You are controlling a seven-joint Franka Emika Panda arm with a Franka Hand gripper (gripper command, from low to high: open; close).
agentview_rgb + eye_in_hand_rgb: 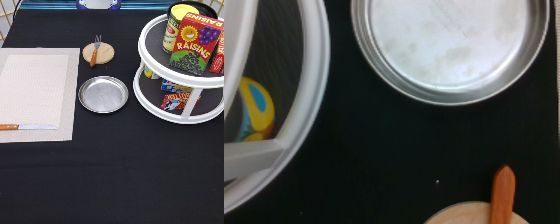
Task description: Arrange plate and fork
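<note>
The exterior view is showing part of the black table (110,175). The plate (103,94) is lying on the bare cloth between the beige placemat (37,92) and the white two-tier turntable rack (182,75), just apart from both. Above the plate, toward the exterior view's top, the fork (94,50) is resting across the small wooden coaster (98,52), tines pointing away from the plate. A wooden-handled knife (27,127) is lying on the placemat's lower edge, well apart from the plate. The rack is carrying a raisins box (196,42) and a yellow can (177,25) on its upper tier.

The gripper is not appearing anywhere in the exterior view, so its opening and any hold cannot be told.

The wrist view is showing, from close by, the plate (453,47) cut off at the frame edge, the rack's white rim (303,100) beside it, and the tip of the fork's handle (503,195) over a sliver of the coaster (460,215). The fork's tines are lying outside this view. Items on the rack's lower tier are partly hidden by its rim and hard to make out.
</note>
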